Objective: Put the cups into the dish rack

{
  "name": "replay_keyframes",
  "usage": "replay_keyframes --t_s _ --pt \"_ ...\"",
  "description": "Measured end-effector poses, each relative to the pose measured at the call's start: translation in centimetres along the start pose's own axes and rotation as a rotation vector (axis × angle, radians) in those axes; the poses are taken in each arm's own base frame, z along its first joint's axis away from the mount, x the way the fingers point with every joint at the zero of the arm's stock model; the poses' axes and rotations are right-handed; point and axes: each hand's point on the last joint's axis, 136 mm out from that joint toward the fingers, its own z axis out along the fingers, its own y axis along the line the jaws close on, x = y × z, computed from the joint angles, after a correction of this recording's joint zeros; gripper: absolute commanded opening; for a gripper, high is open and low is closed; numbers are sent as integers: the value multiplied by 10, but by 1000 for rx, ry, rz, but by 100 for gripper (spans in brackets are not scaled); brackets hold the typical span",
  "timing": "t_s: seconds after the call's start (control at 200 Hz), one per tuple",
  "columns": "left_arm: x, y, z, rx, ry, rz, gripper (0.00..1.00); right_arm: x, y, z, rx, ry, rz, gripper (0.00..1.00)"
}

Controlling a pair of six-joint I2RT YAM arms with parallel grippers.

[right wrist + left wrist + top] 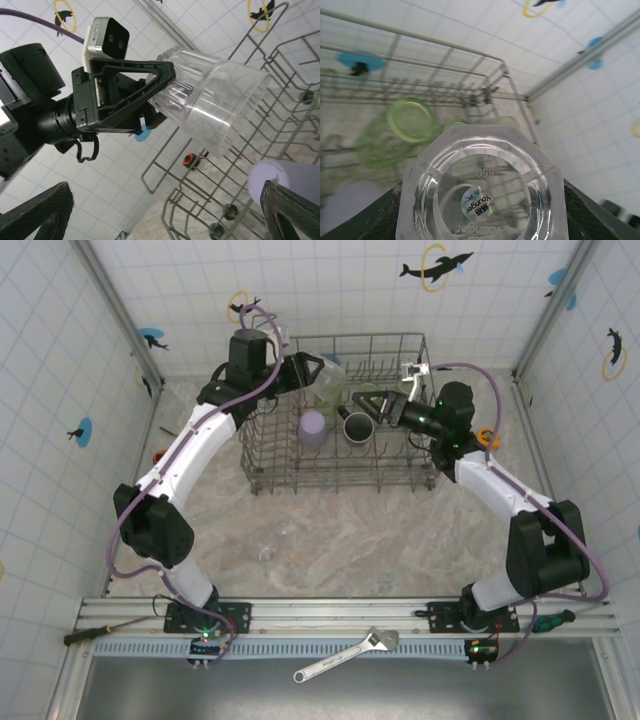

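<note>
The left jaws are grasping a clear cup (210,100) by its base, tilting it over the dish rack (345,480) at the bench's (330,530) far edge. The right jaws are hanging released near a black mug (357,427).

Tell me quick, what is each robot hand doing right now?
Left gripper: closed, holding a clear cup.
Right gripper: open, holding nothing.

top external: high behind the arm bases (205,618), looking down on the dish rack (360,337).
left wrist: tight behind the clear tumbler (480,195), facing into the rack.
right wrist: close, facing the left gripper (162,90).
shared: rack, tumbler.
</note>
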Motion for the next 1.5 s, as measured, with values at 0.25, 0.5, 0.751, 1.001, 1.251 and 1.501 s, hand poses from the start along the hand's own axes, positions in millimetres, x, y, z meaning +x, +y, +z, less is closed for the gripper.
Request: replay_keyframes --t_s 0.25,0.5,0.751,1.001,1.251,1.501 --pt "10 59 14 -277 30 124 0 15 -12 -22 99 20 -21 99" --pt "11 101 8 -507 50 253 0 22 -15 -37 154 22 -45 99" --pt "13 126 7 -632 71 331 0 28 -15 -46 182 23 -56 99" --pt "26 146 20 -686 122 364 0 34 -17 -53 196 23 -61 99" --pt "37 161 30 -718 164 389 0 40 -20 -56 206 29 -50 99" --pt "43 171 35 -750 178 396 0 41 -21 -56 207 31 -48 99"
